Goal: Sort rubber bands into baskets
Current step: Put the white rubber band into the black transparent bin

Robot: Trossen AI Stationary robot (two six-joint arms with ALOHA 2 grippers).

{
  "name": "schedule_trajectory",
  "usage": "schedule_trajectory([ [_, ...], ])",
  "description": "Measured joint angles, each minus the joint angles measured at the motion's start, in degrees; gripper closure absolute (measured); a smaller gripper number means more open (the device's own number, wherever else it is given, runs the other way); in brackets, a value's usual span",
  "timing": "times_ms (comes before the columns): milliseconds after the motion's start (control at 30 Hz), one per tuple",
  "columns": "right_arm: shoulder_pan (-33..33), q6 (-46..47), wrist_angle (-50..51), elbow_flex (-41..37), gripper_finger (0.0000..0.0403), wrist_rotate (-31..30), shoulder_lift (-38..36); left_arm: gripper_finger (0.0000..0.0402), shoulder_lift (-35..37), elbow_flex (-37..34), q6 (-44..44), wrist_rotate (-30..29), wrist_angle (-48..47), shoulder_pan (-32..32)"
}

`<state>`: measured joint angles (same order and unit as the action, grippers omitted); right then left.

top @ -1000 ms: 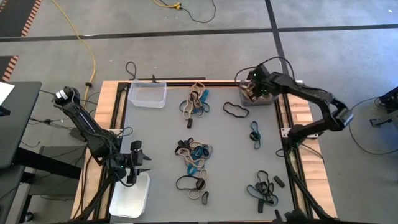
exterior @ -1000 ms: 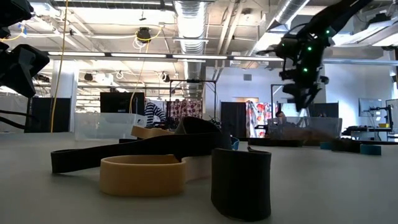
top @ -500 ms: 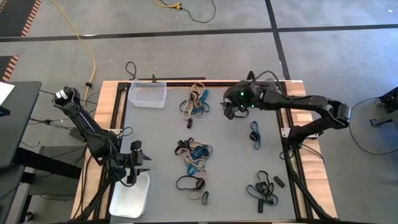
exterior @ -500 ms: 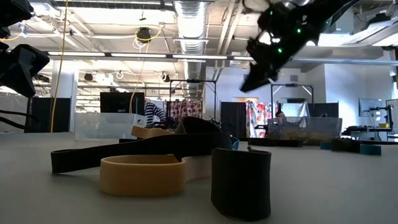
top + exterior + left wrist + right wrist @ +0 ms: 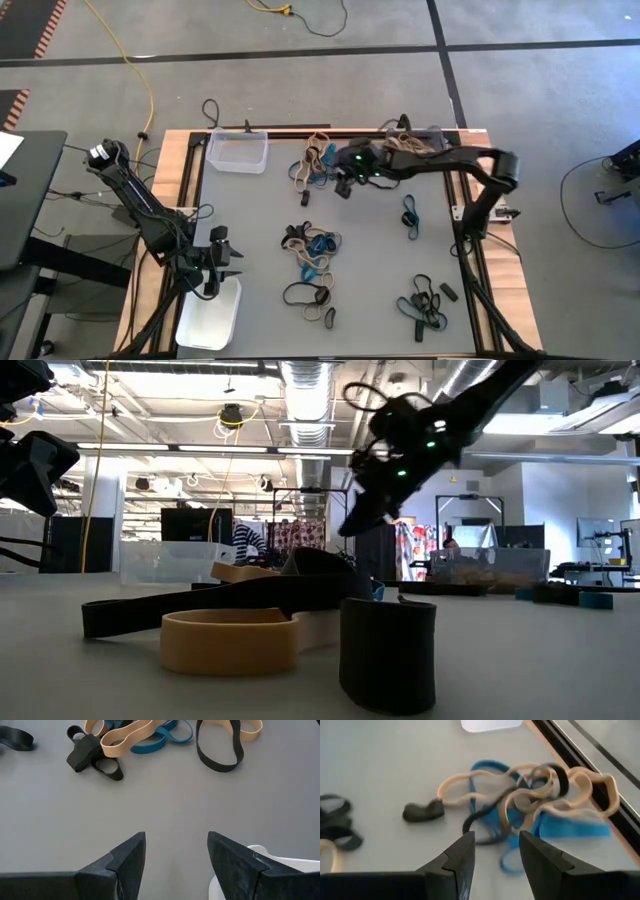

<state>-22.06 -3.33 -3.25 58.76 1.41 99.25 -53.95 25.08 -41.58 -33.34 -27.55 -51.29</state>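
at the table's far edge, the clear basket (image 5: 237, 152) looks empty; the white basket (image 5: 209, 318) too

Free room and obstacles. Bare table (image 5: 250, 215) runs down the left half, between the clear basket (image 5: 237, 152) at the far left corner and the white basket (image 5: 210, 315) at the near left corner. Band clusters block the middle: far (image 5: 312, 165), centre (image 5: 312, 250), and near right (image 5: 422, 305). The right arm (image 5: 430, 160) spans the far edge; its gripper (image 5: 345, 183) hangs over the far cluster. The left gripper (image 5: 215, 262) hangs just beside the white basket.
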Motion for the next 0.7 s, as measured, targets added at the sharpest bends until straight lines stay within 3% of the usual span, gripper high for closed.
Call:
schedule_trajectory([
  [433, -2.89, -1.25, 22.40, 24.91, 0.0224, 0.22, 16.96, 0.0196, 0.00, 0.00, 0.00, 0.00, 0.00, -0.01],
  [700, -1.97, -3.29, 27.84, 31.25, 0.0224, 0.24, 21.20, 0.0196, 0.00, 0.00, 0.00, 0.01, 0.00, -0.01],
])
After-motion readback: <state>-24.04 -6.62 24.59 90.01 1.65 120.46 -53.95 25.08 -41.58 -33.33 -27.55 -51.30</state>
